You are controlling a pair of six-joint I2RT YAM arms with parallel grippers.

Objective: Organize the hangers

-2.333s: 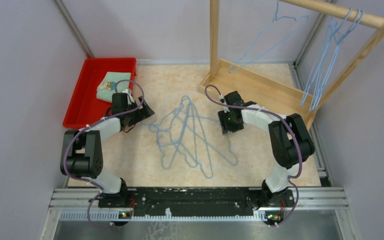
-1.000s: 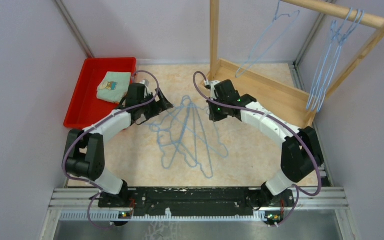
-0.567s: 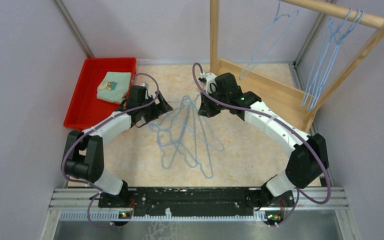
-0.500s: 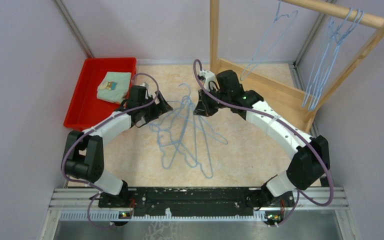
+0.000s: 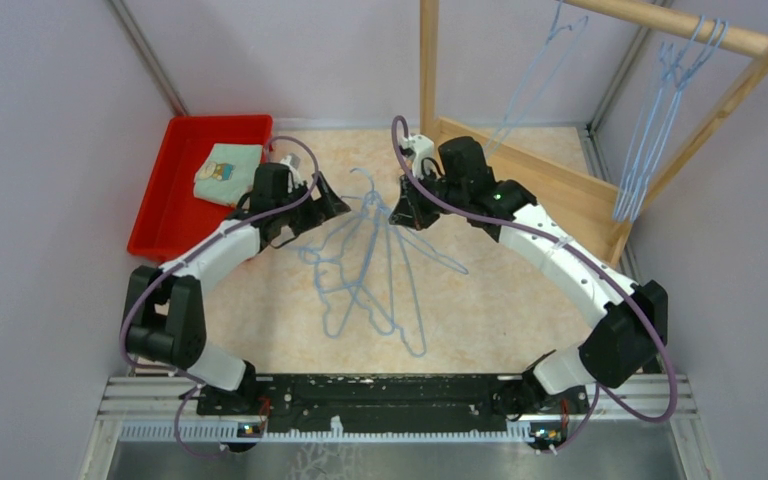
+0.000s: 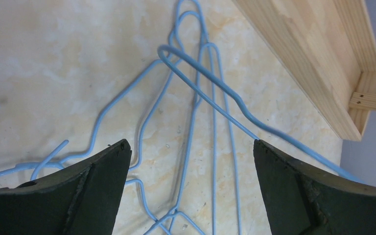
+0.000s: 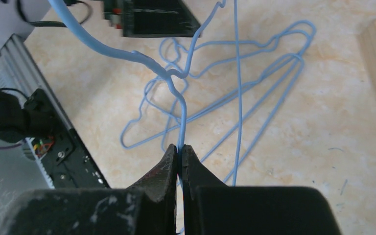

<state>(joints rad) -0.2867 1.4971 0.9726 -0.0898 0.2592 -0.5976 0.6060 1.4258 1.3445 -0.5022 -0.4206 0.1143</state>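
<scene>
We count a few hangers [image 5: 660,110] hung on the rack [image 5: 680,22] at two o'clock, while a tangle [image 5: 360,290] lies mid-surface [image 5: 520,320]. Our right tool [image 7: 180,149] pinches one hanger [image 7: 183,115] (hook end raised), and the left tool [image 6: 191,147] gapes wide, empty. We judge most work remains.

Two robot arms over a tangle of blue wire hangers [image 5: 365,285] on a beige worktop [image 5: 500,320].
L end effector [image 5: 333,208] & R end effector [image 5: 401,215] flank the pile's far end; red tray [image 5: 155,215] far L, wooden rack [image 5: 560,185] far R.
</scene>
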